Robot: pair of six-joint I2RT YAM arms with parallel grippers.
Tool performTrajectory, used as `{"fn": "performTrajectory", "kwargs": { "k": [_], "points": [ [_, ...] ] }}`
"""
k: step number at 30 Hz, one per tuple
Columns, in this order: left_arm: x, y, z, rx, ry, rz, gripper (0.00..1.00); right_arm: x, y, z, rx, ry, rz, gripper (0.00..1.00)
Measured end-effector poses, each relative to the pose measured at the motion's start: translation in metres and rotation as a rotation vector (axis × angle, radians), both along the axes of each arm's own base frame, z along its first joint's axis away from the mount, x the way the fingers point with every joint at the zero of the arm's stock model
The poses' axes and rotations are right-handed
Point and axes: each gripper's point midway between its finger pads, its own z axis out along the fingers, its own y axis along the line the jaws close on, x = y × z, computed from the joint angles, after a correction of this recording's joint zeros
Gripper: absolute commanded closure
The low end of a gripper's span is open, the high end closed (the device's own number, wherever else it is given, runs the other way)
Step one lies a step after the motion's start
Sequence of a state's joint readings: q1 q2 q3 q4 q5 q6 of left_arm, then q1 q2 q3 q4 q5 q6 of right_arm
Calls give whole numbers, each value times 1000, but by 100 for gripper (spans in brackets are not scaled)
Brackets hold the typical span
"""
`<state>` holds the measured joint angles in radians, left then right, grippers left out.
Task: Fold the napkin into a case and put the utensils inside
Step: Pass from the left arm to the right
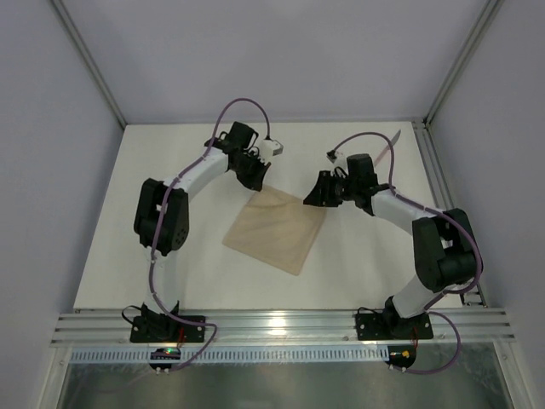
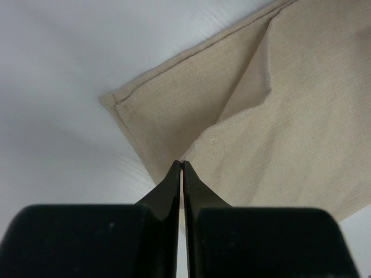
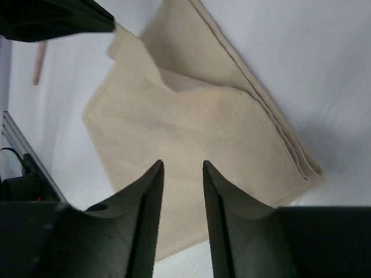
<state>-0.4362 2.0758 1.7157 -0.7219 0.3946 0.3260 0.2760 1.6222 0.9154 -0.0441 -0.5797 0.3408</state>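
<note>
The beige napkin (image 1: 277,228) lies folded into a square in the middle of the table. My left gripper (image 1: 258,179) is at its far corner, shut on the corner of the top layer (image 2: 191,153). The right wrist view shows that corner (image 3: 124,43) lifted off the lower layer. My right gripper (image 1: 317,194) is open and empty, hovering over the napkin's right part (image 3: 181,165). A knife (image 1: 392,143) lies at the far right of the table, and its pinkish handle (image 3: 38,62) shows in the right wrist view. I see no second utensil and no finished case.
A metal rail (image 1: 434,170) runs along the table's right edge, close to the right arm. Frame posts stand at the back corners. The aluminium base rail (image 1: 281,328) crosses the near edge.
</note>
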Motion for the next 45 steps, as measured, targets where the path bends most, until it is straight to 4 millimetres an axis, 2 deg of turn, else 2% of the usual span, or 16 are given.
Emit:
{"fn": "performTrajectory", "kwargs": {
  "k": [2, 6, 8, 12, 16, 19, 23, 33, 39, 42, 45],
  "points": [
    [-1, -2, 3, -12, 2, -2, 100, 10, 8, 19, 34, -100, 41, 47],
    [-4, -2, -1, -16, 15, -1, 100, 31, 31, 47, 108, -307, 157, 43],
    [-5, -2, -3, -15, 21, 2, 100, 40, 44, 51, 135, -360, 214, 43],
    [-8, -1, -5, -17, 37, 14, 100, 51, 79, 40, 177, -389, 324, 43],
    [-13, 0, -11, -16, 55, 18, 100, 38, 110, 15, 194, -339, 402, 43],
    [-17, 3, -16, -3, 77, 30, 100, 32, 123, 0, 202, -299, 418, 43],
    [-17, 5, -17, -9, 83, 43, 100, 34, 126, -5, 213, -272, 395, 43],
    [-19, -1, 7, -67, 48, 33, 100, 42, 125, -7, 207, -284, 351, 44],
    [-20, -4, 11, -84, 53, 37, 100, 38, 126, -9, 214, -290, 378, 47],
    [-20, -4, 11, -86, 55, 38, 100, 36, 127, -15, 216, -278, 389, 54],
    [-21, -4, 11, -86, 58, 38, 100, 32, 129, -27, 209, -253, 400, 67]
  ]
}}
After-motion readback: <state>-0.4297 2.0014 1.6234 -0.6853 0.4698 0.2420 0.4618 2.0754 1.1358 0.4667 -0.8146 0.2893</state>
